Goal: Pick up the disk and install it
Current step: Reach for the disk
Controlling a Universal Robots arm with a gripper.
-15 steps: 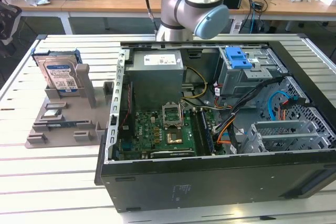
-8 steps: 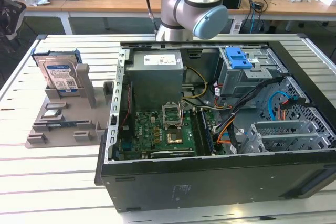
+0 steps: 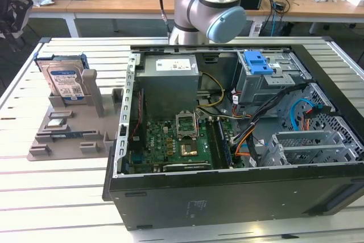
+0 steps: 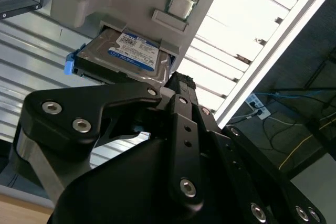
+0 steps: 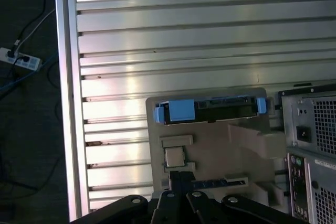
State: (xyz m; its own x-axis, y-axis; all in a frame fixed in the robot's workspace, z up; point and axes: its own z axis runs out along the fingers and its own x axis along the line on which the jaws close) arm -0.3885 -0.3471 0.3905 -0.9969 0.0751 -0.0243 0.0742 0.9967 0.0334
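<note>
Gripper (image 5: 176,176) links sit closest to my wrist cameras, jaws clenched together on nothing, poised over the grey holder (image 5: 210,145) and apart from the disk (image 3: 60,64). I see the disk standing on edge in that holder's slot on the tabletop (image 3: 68,186), at the exterior view's left of the computer case (image 3: 227,192). Its long axis runs upright, its label (image 3: 68,85) faces the exterior camera, and blue rails (image 5: 181,110) flank both sides.
</note>
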